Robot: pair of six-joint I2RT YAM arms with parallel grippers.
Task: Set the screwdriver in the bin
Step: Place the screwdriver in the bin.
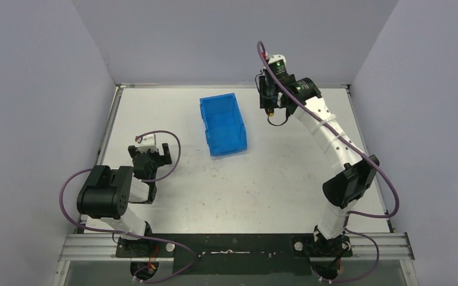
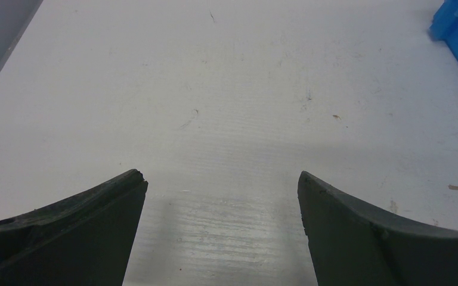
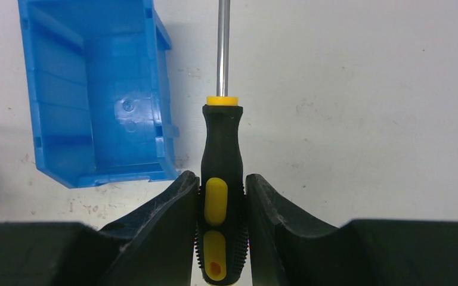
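The screwdriver (image 3: 221,149) is pinched by its yellow-and-black handle between the two fingers of the right gripper (image 3: 222,182), which are pressed against the handle from both sides. The metal shaft is directed straight away from the wrist camera, and its tip is cut off by the upper edge of that view. The bin (image 3: 119,113) is seen there to the left of the shaft, apart from it and not beneath it, with its open side up. In the top view the right gripper is held above the table (image 1: 274,185) near the far edge, just to the right of the bin, which is standing on the table near the middle of the far half. The left gripper (image 2: 222,179) is positioned over the table at the near left, well apart from the bin. Its fingers are spread wide and nothing is gripped between them. One corner of the bin is visible at the upper right of the left wrist view.
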